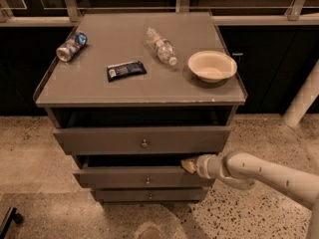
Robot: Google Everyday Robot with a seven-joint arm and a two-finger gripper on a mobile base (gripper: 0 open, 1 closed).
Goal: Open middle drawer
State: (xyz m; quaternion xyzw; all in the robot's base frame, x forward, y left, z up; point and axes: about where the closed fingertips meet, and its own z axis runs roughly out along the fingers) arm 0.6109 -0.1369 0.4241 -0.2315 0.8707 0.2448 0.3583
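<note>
Middle drawer [124, 177], second of three grey fronts and slightly protruding: a rigid panel that probably slides stiffly on runners, best taken at its small knob [147, 181] or right top edge, where the gripper [189, 164] rests, its spread impossible to tell.

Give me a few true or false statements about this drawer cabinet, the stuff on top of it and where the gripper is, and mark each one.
1. The gripper is at the right end of the middle drawer, at its top edge. True.
2. The bowl sits on the floor. False: it stands on the cabinet top, towards the right.
3. The plastic bottle stands upright. False: it lies on its side.
4. The middle drawer is partly open. True.
5. The can lies near the top's left edge. True.
</note>
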